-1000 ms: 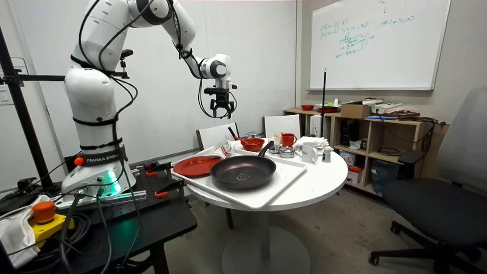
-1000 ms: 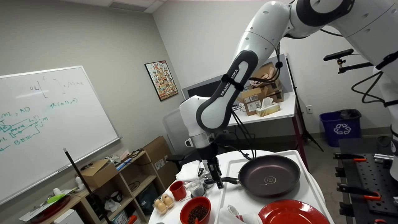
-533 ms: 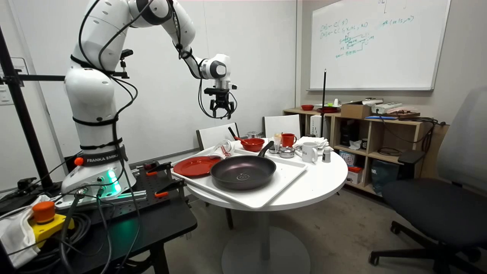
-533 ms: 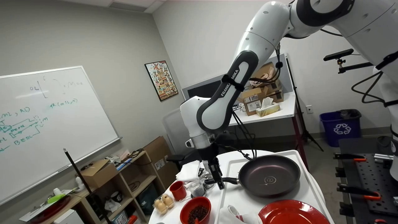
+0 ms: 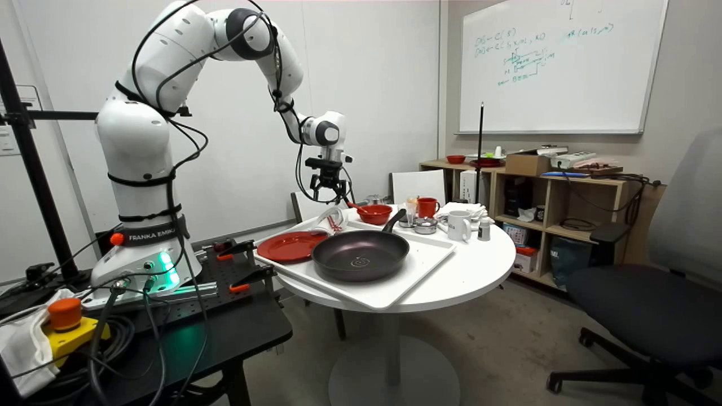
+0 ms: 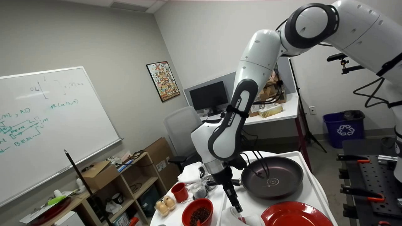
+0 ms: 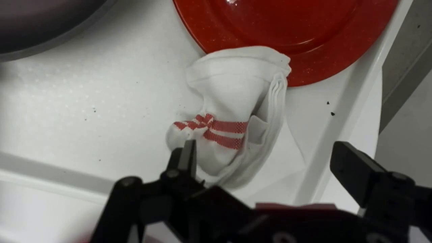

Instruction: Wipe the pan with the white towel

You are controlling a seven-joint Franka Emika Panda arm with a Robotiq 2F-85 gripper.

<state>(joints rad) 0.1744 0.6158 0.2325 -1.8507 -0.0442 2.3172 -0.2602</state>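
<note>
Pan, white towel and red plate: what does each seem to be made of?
Pan: probably metal with a dark, satin nonstick coating, judging by the soft sheen and pale ring inside.
White towel: matte woven fabric, likely cotton; soft folds and textured red stripes suggest it.
Red plate: glossy, with bright reflections and fine specks; enamelled metal, ceramic or plastic, I can't tell which.

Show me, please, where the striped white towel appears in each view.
In an exterior view: white towel, left of centre, by the red plate.
In an exterior view: white towel, bottom edge, left of the red plate.
In the wrist view: white towel, central, overlapping the red plate.
Shared landmark: red plate.
</note>
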